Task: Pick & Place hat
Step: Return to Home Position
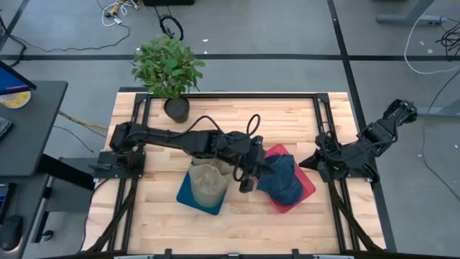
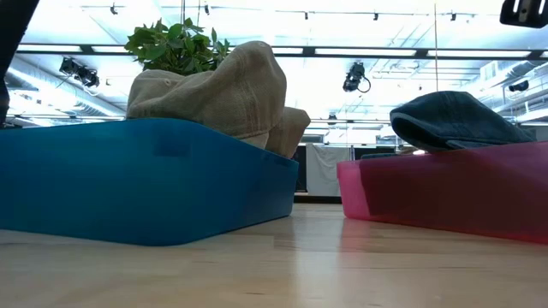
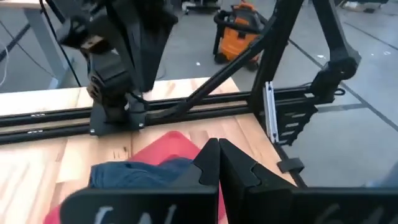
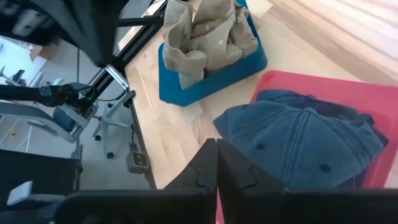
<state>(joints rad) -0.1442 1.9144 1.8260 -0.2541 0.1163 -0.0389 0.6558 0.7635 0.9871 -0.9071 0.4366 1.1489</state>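
A dark blue cap (image 1: 282,180) lies on other blue cloth in a red bin (image 1: 307,188); the right wrist view shows the cap (image 4: 298,146) from above. Tan hats (image 1: 209,181) are piled in a blue bin (image 1: 185,196) to its left. In the low view the tan hats (image 2: 223,90) and the blue cap (image 2: 454,120) rise above their bins' walls. My left gripper (image 1: 246,183) hangs shut over the left side of the blue cap (image 3: 137,171), holding nothing. My right gripper (image 1: 305,162) waits shut at the table's right side, by the red bin.
A potted plant (image 1: 167,68) stands at the table's far edge, behind the left arm. Black frame rails (image 1: 230,97) run along the far, left and right sides. Bare wood (image 1: 237,230) lies between the bins and the near edge.
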